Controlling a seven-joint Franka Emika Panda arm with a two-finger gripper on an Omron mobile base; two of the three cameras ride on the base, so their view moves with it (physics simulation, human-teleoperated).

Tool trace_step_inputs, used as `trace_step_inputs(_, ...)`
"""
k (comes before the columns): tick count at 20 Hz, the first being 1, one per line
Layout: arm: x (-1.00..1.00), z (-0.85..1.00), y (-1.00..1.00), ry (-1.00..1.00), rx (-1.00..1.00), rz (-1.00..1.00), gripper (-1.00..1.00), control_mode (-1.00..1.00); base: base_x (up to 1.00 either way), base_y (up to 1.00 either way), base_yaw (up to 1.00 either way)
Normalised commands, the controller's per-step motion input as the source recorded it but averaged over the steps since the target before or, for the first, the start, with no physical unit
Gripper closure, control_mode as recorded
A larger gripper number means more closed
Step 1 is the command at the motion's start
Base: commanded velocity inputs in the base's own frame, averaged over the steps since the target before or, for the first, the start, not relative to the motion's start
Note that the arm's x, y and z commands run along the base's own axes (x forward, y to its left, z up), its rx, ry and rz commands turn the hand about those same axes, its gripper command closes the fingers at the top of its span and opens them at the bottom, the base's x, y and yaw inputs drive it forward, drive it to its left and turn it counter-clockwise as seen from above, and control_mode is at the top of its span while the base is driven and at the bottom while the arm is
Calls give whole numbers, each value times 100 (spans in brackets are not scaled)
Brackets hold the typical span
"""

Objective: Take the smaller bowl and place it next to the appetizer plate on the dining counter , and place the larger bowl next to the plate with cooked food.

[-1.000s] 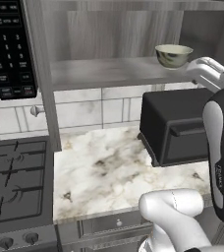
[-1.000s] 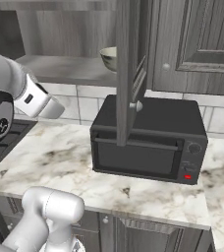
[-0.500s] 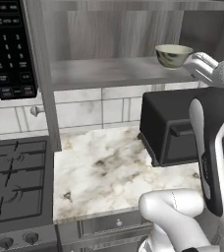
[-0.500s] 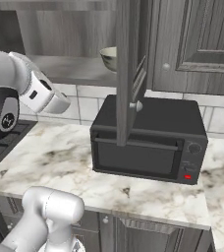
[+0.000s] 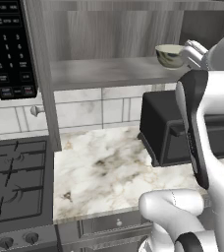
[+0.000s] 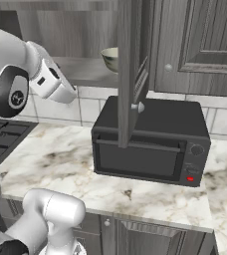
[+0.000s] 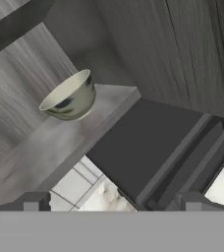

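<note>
Gripper (image 7: 111, 204): jaws spread wide, nothing between them; the two dark fingertips (image 7: 31, 201) stand far apart at the bottom of the hand view. In the left base view the white hand sits just right of the smaller bowl (image 5: 169, 55), close to it at shelf height; contact cannot be judged.

Smaller bowl: upright on the grey wood shelf (image 5: 109, 73), near the shelf's right end and front edge. Pale grey-green outside, cream inside. In the right base view it is partly hidden behind the open cabinet door (image 6: 134, 64); only its left part shows (image 6: 110, 59).

Below the shelf: black toaster oven (image 6: 150, 142) on the marble worktop (image 5: 114, 170), under the bowl's position. Tiled backsplash (image 5: 92, 108) behind. Gas stove (image 5: 15, 179) at the worktop's left; black control panel (image 5: 8, 47) upper left.
</note>
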Motion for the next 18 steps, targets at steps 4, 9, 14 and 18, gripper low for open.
trace_step_inputs(4, 42, 0, -26, 3, 9, 0, -100, -100, 0, 0, 0)
trace_step_inputs(9, 36, 0, -8, 0, 10, 0, -100, -100, 0, 0, 0)
trace_step_inputs(14, 33, 0, -6, 0, 6, 0, -100, -100, 0, 0, 0)
trace_step_inputs(18, 25, 0, 0, 0, 0, 0, -100, -100, 0, 0, 0)
